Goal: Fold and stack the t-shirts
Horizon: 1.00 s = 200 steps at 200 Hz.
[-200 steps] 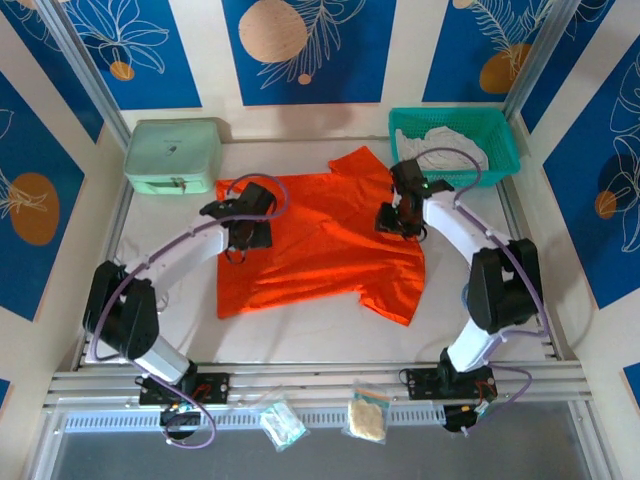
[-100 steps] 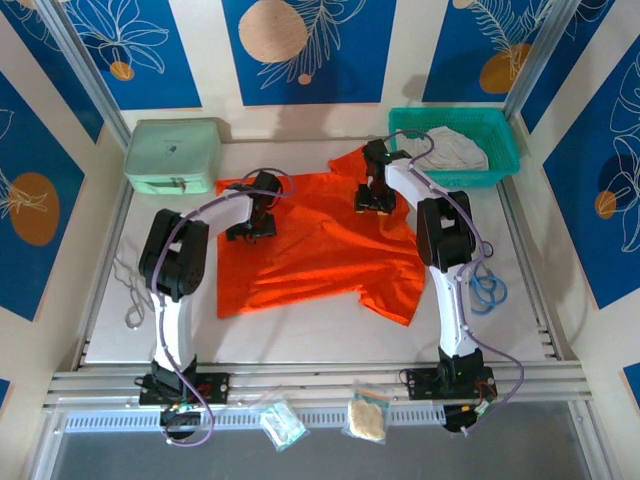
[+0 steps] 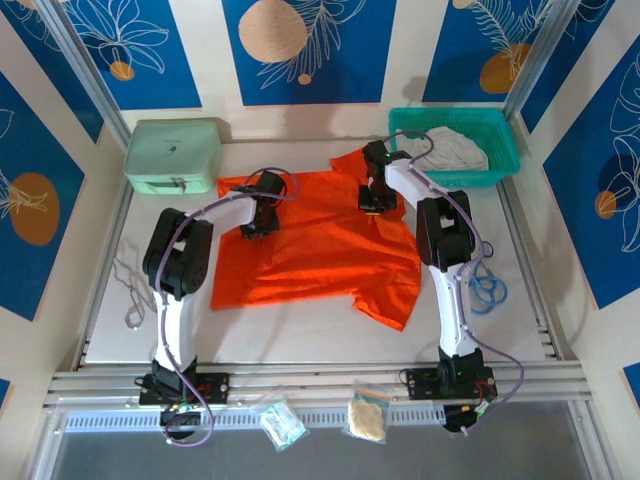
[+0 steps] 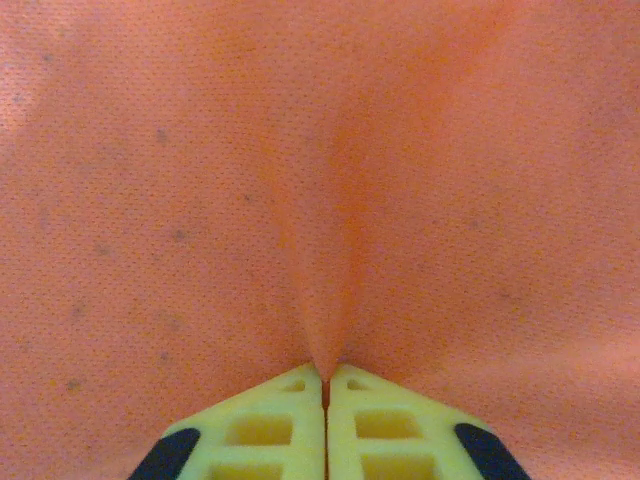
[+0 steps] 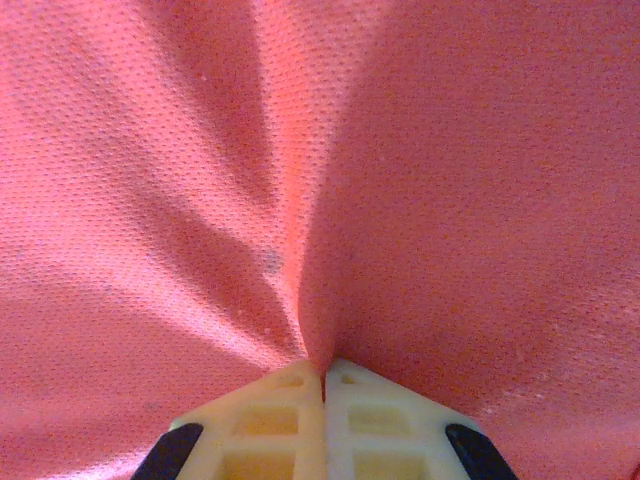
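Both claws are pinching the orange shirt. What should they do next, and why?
Probably lift both a little, together. The left gripper and right gripper are each shut on a pinch of the orange shirt, and it lies spread flat, not yet folded.

orange t-shirt [image 3: 320, 250] spread flat mid-table; white one [image 3: 455, 152] in basket.

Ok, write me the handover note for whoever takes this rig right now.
Left end effector: shut on a pinch of the orange t-shirt, far left part.
Right end effector: shut on a pinch of the same shirt, far right part.
Orange t-shirt lies spread out, unfolded, on the table; white t-shirt sits in the teal basket.
Done: both grips taken.
Left: every fold, then the stacking.
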Motion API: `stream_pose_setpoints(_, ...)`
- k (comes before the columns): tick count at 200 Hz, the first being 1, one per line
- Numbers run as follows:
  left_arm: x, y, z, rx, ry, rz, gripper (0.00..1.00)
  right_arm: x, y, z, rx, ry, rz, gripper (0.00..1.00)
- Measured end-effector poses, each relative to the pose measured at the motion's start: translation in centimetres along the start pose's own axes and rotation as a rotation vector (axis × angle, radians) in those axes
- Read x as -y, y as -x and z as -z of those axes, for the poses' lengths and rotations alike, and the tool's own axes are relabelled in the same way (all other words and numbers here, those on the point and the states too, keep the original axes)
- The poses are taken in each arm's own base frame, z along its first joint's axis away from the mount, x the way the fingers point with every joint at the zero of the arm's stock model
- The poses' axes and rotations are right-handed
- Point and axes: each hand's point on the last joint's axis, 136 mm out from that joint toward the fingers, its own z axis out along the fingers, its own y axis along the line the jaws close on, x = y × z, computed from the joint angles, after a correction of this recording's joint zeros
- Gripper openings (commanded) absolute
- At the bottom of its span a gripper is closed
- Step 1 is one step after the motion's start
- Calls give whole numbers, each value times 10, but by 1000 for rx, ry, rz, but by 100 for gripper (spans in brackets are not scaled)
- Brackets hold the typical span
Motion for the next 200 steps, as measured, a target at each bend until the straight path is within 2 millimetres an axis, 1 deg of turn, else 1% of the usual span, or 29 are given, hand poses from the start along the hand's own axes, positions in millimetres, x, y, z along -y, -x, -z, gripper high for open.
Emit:
stream_pose_setpoints(25,-1,-10,5,-18,-4,-14,0,5,-9,4,-15,-5,0,0)
stream_pose_setpoints(47,-2,-19,16,-29,-6,-29,0,10,-24,15,-30,-6,-1,0)
stream_pose_setpoints(66,0,-22,37,-11,-23,-38,0,12,-34,32,-17,6,-1,0)
stream_pose_setpoints(88,0,-21,66,33,-48,-30,0,12,-45,52,11,30,0,0)
stream_pose_setpoints(101,-1,-21,80,56,-59,-22,0,13,-50,59,24,40,-2,0)
stream_pose_setpoints(111,-3,-24,86,67,-63,-13,0,13,-54,62,29,45,-3,0)
stream_pose_setpoints(128,-9,-34,88,65,-51,-6,0,14,-60,62,26,54,-9,0)
stream_pose_setpoints(153,-17,-58,82,33,-25,-11,0,12,-74,60,9,64,-5,0)
stream_pose_setpoints(173,-22,-73,80,22,-3,-21,0,9,-89,65,9,69,1,0)
stream_pose_setpoints(185,-24,-81,79,16,9,-22,6,7,-98,71,14,74,7,0)
stream_pose_setpoints(196,-27,-88,78,10,18,-27,18,4,-107,74,12,75,13,0)
stream_pose_setpoints(200,-28,-90,77,7,21,-24,25,3,-110,74,12,76,17,0)
